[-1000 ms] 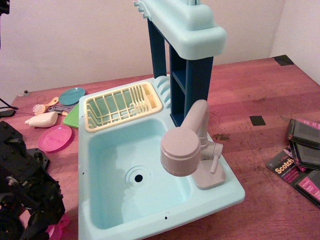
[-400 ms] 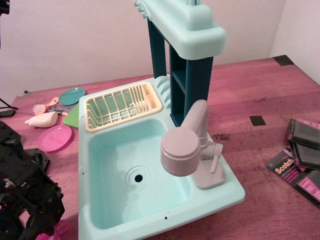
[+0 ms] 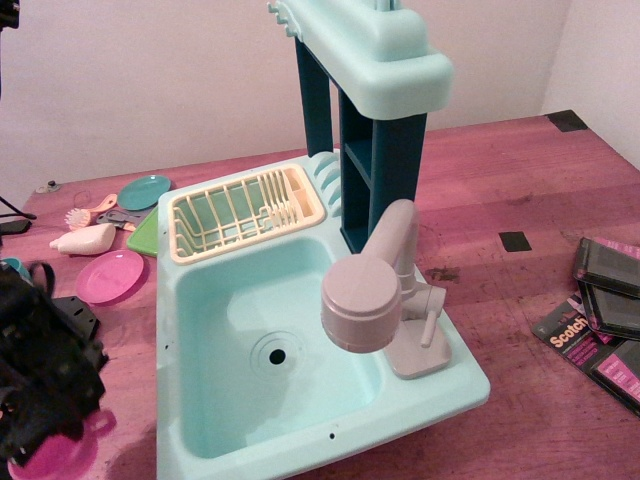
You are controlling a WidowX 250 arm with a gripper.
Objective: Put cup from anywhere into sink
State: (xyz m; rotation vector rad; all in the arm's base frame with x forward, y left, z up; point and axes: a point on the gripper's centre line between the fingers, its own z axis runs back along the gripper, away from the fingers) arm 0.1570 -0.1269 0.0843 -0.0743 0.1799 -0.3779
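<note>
The hot-pink cup [image 3: 45, 460] is at the bottom left corner of the view, tilted so its mouth faces the camera, with its loop handle up on the right. My black gripper [image 3: 58, 432] sits right on top of it and appears closed on its rim, though the fingers are dark and hard to make out. The aqua sink [image 3: 225, 330] lies to the right of the gripper. Its basin is empty, with a round drain hole [image 3: 277, 354] and a grey-beige faucet [image 3: 365, 300] over its right side.
A cream dish rack [image 3: 245, 210] sits behind the basin, with a blue tower and aqua shelf [image 3: 375, 60] beyond it. On the table to the left are a pink plate [image 3: 110, 275], teal plate [image 3: 145, 190], brush [image 3: 85, 212], cream bottle [image 3: 85, 240] and green board [image 3: 145, 235]. Dark packets [image 3: 600, 320] lie at the right.
The arm has shifted left and upward. The pink cup moved left with it and now shows its mouth, tilted, under the gripper.
</note>
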